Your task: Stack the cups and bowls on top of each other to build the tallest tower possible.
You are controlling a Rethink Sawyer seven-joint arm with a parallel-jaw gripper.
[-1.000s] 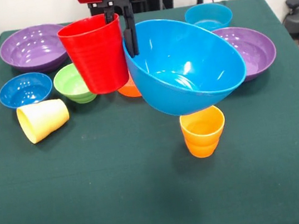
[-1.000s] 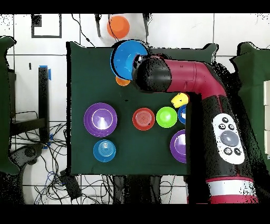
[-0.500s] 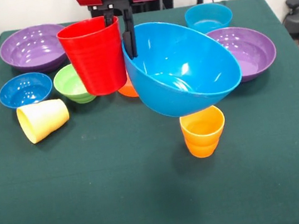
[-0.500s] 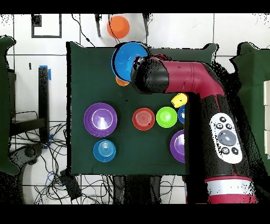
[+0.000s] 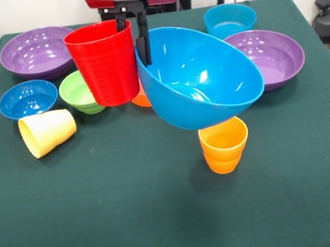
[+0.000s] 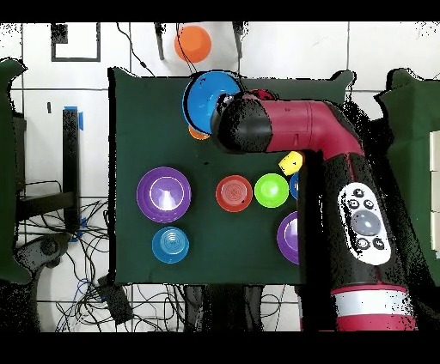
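The arm point(image 6: 344, 172) hides part of the large blue bowl point(image 5: 198, 75) from overhead, and the orange bowl point(image 5: 140, 97) shows only as a sliver behind the red cup point(image 5: 104, 63). The jaws of the gripper point(image 5: 133, 32) are closed on the blue bowl's rim, holding it tilted in the air directly above the upright orange cup point(image 5: 224, 144) on the table point(image 5: 167, 222). The yellow cup point(image 5: 48, 132) lies on its side.

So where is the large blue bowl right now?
In the front view the large blue bowl hangs tilted from the gripper, just above the orange cup, right of the red cup.
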